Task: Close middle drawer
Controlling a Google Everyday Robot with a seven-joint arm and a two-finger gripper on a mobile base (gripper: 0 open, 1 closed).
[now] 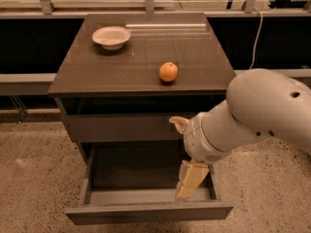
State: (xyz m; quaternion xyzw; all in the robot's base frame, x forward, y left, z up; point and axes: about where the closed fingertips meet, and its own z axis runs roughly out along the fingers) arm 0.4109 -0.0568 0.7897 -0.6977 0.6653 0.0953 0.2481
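The middle drawer point(146, 211) is pulled far out of the dark cabinet, its shallow box showing bare inside and its flat front nearest the camera. The top drawer front point(121, 127) above it is shut. My gripper point(182, 158) hangs over the right side of the open drawer box, behind its front panel. It is open: one pale finger point(178, 124) lies against the top drawer front and the other finger point(190, 179) points down into the drawer. The lowest drawer is hidden.
An orange point(168, 72) and a white bowl point(112, 37) sit on the cabinet top point(136, 67). My bulky white arm point(262, 110) fills the right side. Speckled floor point(34, 178) surrounds the cabinet; a dark railing runs behind it.
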